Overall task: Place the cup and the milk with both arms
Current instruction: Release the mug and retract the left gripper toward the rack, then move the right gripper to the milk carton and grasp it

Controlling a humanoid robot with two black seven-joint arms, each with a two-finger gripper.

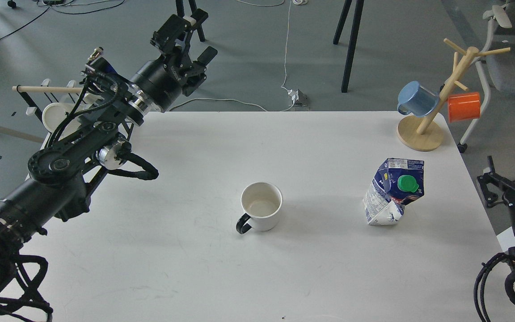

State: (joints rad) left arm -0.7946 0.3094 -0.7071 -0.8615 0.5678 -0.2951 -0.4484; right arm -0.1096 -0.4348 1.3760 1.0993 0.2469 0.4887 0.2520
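Observation:
A white cup with a black handle stands upright in the middle of the white table, handle toward the front left. A crumpled blue and white milk carton with a green cap stands to its right. My left gripper is raised high beyond the table's back left edge, open and empty, far from the cup. My right gripper is low at the right edge of the view, off the table and right of the carton; its body is partly cut off.
A black wire rack with white mugs stands at the back left, partly behind my left arm. A wooden mug tree with a blue mug and an orange mug stands at the back right.

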